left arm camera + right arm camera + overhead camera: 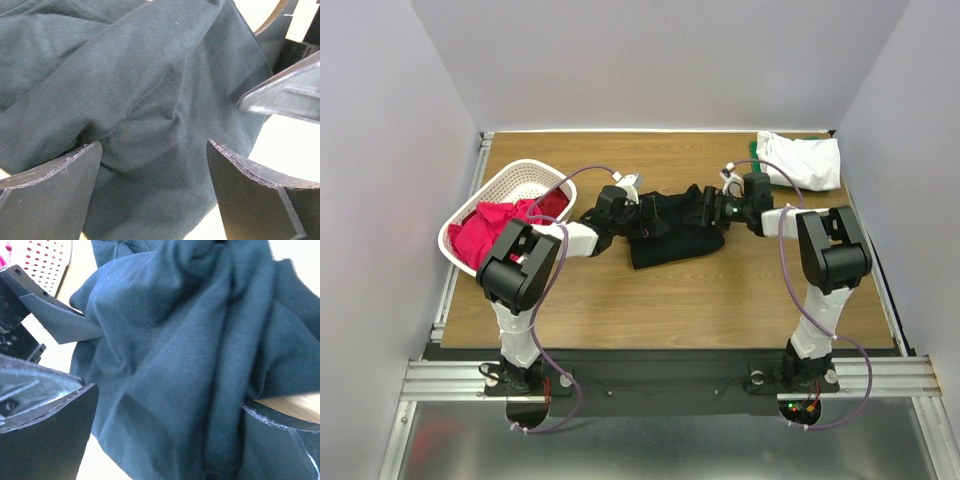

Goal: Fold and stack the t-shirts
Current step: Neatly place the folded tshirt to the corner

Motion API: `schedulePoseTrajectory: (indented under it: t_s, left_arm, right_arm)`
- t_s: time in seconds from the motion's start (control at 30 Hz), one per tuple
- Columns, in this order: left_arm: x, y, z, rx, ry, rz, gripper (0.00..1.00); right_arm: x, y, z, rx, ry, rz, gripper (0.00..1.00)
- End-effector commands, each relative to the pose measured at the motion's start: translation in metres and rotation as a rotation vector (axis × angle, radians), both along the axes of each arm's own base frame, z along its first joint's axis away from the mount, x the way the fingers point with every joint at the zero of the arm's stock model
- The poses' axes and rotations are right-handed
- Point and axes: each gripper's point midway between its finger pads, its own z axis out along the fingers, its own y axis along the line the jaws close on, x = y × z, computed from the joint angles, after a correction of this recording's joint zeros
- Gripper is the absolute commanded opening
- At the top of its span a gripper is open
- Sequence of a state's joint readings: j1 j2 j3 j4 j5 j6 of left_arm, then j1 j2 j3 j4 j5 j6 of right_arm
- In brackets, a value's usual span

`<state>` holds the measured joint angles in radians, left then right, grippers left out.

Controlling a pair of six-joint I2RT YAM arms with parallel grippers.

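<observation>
the large black soft-fabric t-shirt (672, 242) lies bunched mid wooden table (720, 305), left gripper (155, 150) and right gripper (170, 397) each wide open astride opposite ends, clamping nothing, presumably placed to pinch and spread it.

Top view light: even and bright; only faint shadows are thrown on the table (670, 300).
Glare: the table is bleached almost white in both wrist views.
Colour: the black t-shirt (190, 365) is tinted bluish there.
Focus: the weave is rendered sharply; the right gripper's finger (285, 95) is blurred in the left wrist view.
</observation>
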<state>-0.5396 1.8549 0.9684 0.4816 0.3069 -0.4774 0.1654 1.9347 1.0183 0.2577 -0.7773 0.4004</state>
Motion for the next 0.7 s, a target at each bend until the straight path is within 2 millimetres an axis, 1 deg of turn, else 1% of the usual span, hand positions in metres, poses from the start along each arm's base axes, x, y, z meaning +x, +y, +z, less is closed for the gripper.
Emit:
schedulePoseTrajectory:
  t_s: [0.0,0.1,0.17,0.2,0.23,0.3,0.33,0.4,0.43,0.47,0.5,0.53,0.6,0.63,0.67]
  left_arm:
    - [-0.003,-0.007,0.006,-0.037,-0.022,-0.023,0.97]
    - [-0.003,-0.009,0.007,-0.047,-0.020,-0.027,0.97]
    - [-0.003,-0.013,0.008,-0.058,-0.022,-0.036,0.97]
    - [-0.003,-0.014,0.008,-0.062,-0.022,-0.037,0.97]
    - [-0.003,-0.015,0.009,-0.064,-0.022,-0.038,0.97]
    - [-0.004,-0.016,0.011,-0.071,-0.026,-0.045,0.98]
    - [-0.003,-0.016,0.013,-0.073,-0.030,-0.043,0.97]
    - [-0.002,-0.015,0.016,-0.071,-0.040,-0.037,0.97]
    - [-0.001,-0.015,0.024,-0.078,-0.054,-0.038,0.98]
    - [-0.001,-0.015,0.027,-0.078,-0.060,-0.034,0.98]
    - [0.000,-0.014,0.035,-0.079,-0.075,-0.034,0.98]
    - [0.001,-0.013,0.039,-0.079,-0.082,-0.031,0.98]
    - [0.000,-0.010,0.047,-0.079,-0.093,-0.029,0.98]
    - [-0.001,-0.008,0.056,-0.083,-0.106,-0.029,0.98]
    - [-0.004,-0.005,0.057,-0.081,-0.105,-0.028,0.98]
  right_arm:
    - [-0.013,0.021,-0.036,-0.065,0.100,0.000,0.99]
    - [-0.015,0.025,-0.042,-0.084,0.110,-0.006,0.97]
    - [-0.017,0.030,-0.047,-0.107,0.113,-0.007,0.89]
    - [-0.016,0.030,-0.050,-0.115,0.119,-0.011,0.82]
    - [-0.017,0.031,-0.052,-0.125,0.128,-0.016,0.63]
    - [-0.015,0.030,-0.059,-0.148,0.142,-0.031,0.53]
    - [-0.016,0.029,-0.062,-0.160,0.154,-0.036,0.46]
    - [-0.014,0.027,-0.064,-0.173,0.155,-0.039,0.35]
    - [-0.011,0.026,-0.064,-0.188,0.157,-0.052,0.13]
    - [-0.009,0.025,-0.063,-0.195,0.153,-0.057,0.05]
    - [-0.006,0.024,-0.062,-0.203,0.146,-0.058,0.01]
    - [0.000,0.025,-0.057,-0.207,0.128,-0.060,0.01]
    - [0.006,0.023,-0.051,-0.233,0.112,-0.060,0.00]
    - [0.010,0.022,-0.048,-0.244,0.100,-0.062,0.00]
    - [0.021,0.020,-0.036,-0.263,0.070,-0.080,0.00]
